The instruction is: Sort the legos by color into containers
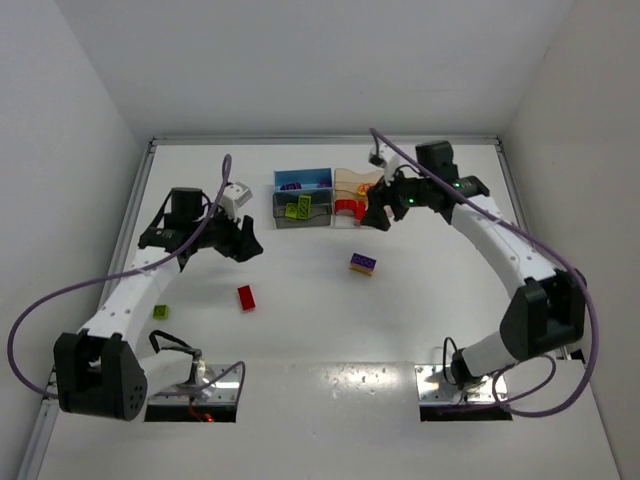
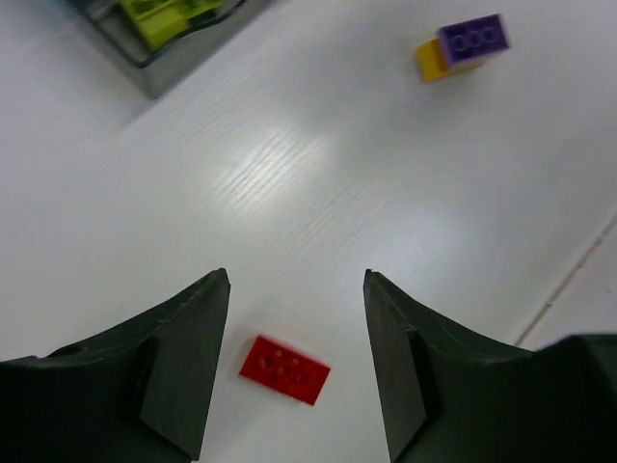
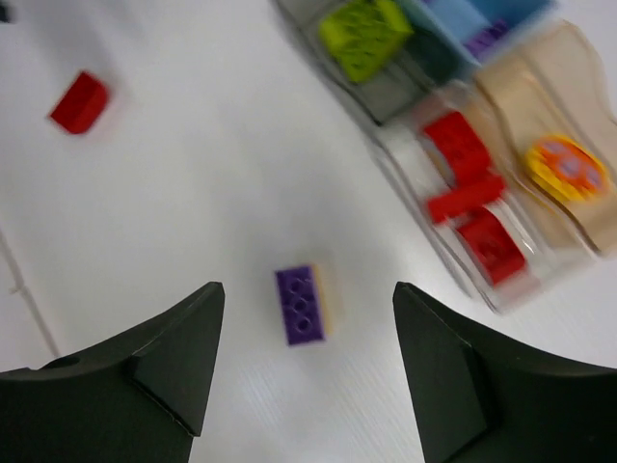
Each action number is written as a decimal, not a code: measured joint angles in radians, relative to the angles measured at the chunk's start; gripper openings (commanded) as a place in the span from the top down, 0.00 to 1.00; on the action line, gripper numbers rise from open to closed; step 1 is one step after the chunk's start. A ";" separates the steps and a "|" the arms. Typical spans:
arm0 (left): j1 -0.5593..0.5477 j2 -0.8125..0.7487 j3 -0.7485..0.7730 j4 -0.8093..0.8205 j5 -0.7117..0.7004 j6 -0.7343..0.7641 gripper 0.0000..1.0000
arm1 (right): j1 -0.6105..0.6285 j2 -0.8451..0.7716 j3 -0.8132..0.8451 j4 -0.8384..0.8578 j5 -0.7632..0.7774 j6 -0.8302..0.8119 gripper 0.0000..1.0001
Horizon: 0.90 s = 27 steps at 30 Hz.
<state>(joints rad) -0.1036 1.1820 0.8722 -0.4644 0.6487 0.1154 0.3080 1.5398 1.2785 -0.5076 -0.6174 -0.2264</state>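
A red lego (image 1: pixel 246 297) lies flat on the white table. In the left wrist view this red lego (image 2: pixel 284 369) sits below and between the tips of my left gripper (image 2: pixel 296 278), which is open and holds nothing. A purple-on-yellow clump (image 1: pixel 363 263) lies mid-table. It appears as the clump (image 3: pixel 307 304) under my open, empty right gripper (image 3: pixel 308 289), which hovers by the containers (image 1: pixel 330 198). The dark grey bin (image 3: pixel 405 87) holds lime green legos (image 3: pixel 364 34). Red legos (image 3: pixel 472 193) lie in the clear bin (image 3: pixel 521 285). A lime green lego (image 1: pixel 160 311) rests far left.
The blue bin (image 1: pixel 303 180) holds a purple piece. The peach bin (image 1: pixel 357 182) holds a yellow and orange piece (image 3: pixel 564 166). White walls enclose the table on three sides. The arm bases and cables sit at the near edge.
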 measured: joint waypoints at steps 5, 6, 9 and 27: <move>0.000 -0.046 -0.003 -0.029 -0.160 0.010 0.13 | -0.202 -0.091 -0.104 0.006 0.150 0.035 0.29; 0.000 -0.038 -0.002 -0.032 -0.175 0.009 0.13 | -0.246 -0.082 -0.108 0.003 0.179 0.045 0.29; 0.000 0.003 0.016 -0.051 -0.205 0.003 0.12 | -0.397 -0.009 -0.092 0.002 0.278 0.074 0.29; 0.001 0.155 0.192 -0.027 -0.235 -0.051 0.12 | -0.622 0.298 0.153 -0.070 0.731 0.217 0.23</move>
<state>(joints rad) -0.1028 1.3373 1.0641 -0.4919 0.4137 0.0643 -0.3138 1.8378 1.4315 -0.5777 0.1139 -0.0090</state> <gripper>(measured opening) 0.877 0.775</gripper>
